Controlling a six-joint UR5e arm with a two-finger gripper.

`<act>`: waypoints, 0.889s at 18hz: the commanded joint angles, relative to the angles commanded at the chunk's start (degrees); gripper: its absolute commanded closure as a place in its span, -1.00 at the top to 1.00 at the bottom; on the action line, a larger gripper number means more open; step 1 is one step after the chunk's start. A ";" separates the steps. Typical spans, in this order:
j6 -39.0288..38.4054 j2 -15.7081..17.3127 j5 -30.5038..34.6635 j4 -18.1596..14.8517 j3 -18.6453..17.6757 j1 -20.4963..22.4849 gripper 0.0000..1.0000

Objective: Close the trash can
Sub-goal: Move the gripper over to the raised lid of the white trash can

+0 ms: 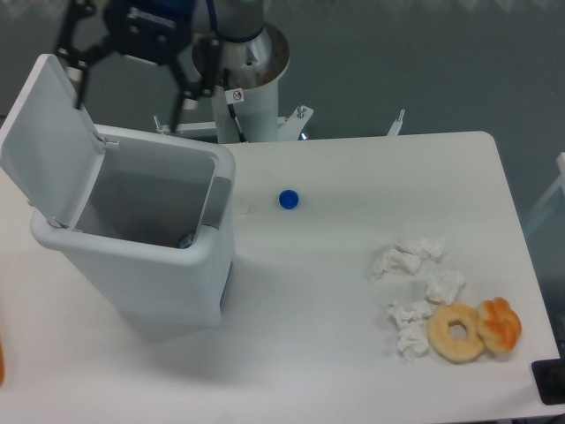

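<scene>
The trash can (159,265) is a large white bin standing on the left of the table. Its flat lid (44,141) is swung up and leans back to the left, so the inside is open to view. A grey latch tab (215,201) sits on its right rim. My gripper (125,110) hangs open above the bin's back edge, just right of the raised lid's top. Its dark fingers (175,110) spread wide with nothing between them.
A small blue cap (288,200) lies near the table's middle. Crumpled white tissues (415,283) and two doughnuts (473,330) lie at the front right. The robot's base column (243,84) stands behind the table.
</scene>
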 joint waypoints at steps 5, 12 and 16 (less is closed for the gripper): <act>0.09 -0.26 -0.17 0.09 -0.18 -2.11 1.00; 0.70 0.00 0.44 0.35 -1.23 -4.57 1.00; 1.57 -0.17 0.53 0.26 -2.10 -5.89 1.00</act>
